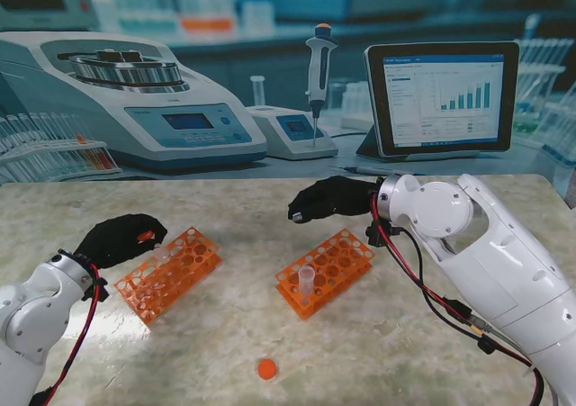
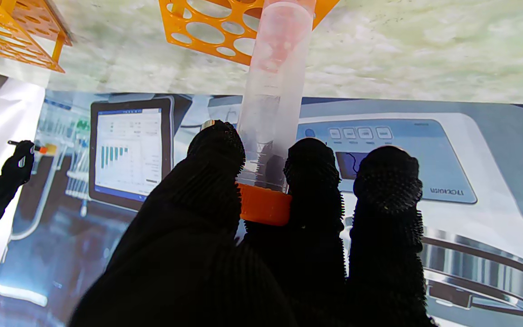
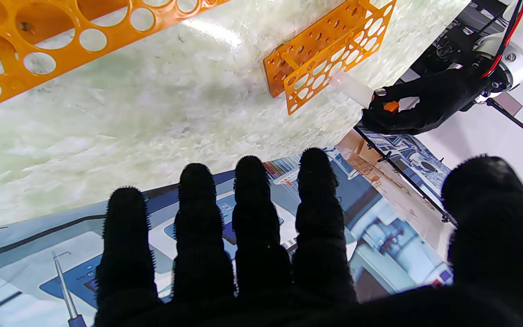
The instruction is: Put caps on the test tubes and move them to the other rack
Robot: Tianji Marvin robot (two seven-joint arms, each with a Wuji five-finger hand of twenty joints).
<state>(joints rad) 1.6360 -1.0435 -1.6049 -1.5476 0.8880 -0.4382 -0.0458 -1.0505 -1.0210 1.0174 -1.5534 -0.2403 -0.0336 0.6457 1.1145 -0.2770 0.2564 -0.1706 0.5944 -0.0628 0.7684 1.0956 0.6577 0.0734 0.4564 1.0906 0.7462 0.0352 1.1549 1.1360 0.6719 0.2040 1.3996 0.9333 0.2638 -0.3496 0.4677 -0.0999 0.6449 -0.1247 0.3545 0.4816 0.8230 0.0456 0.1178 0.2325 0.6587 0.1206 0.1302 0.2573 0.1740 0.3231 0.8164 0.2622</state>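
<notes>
Stand view: two orange racks are being shown on the marble table (image 1: pixel 225 334). The left rack (image 1: pixel 168 273) is lying near the left hand (image 1: pixel 121 239), whose fingers are being held closed around a capped tube (image 1: pixel 146 236); the orange cap and part of the clear tube are being seen here, at the rack's far long side. The right rack (image 1: pixel 326 270) is standing near the table's middle, with one uncapped tube (image 1: pixel 307 281) being held upright in its nearer end. A loose orange cap (image 1: pixel 266 368) is lying on the table, nearer to me than both racks. The right hand (image 1: pixel 328 198) is being held above the table, just beyond the right rack; nothing is being gripped by it.

Left wrist view: the capped tube (image 2: pixel 274 100) is being pinched between the thumb and fingers (image 2: pixel 311 168) of the left hand (image 2: pixel 261 236), close to its orange screw cap (image 2: pixel 263 204). The tube's far end is being seen against the left rack (image 2: pixel 216 32), though contact cannot be confirmed.

Right wrist view: the fingers (image 3: pixel 250 200) of the right hand (image 3: pixel 288 272) are being held extended and slightly apart, with the thumb well to one side. The left rack (image 3: pixel 329 50) and the tube-holding left hand (image 3: pixel 420 102) are being shown beyond.
</notes>
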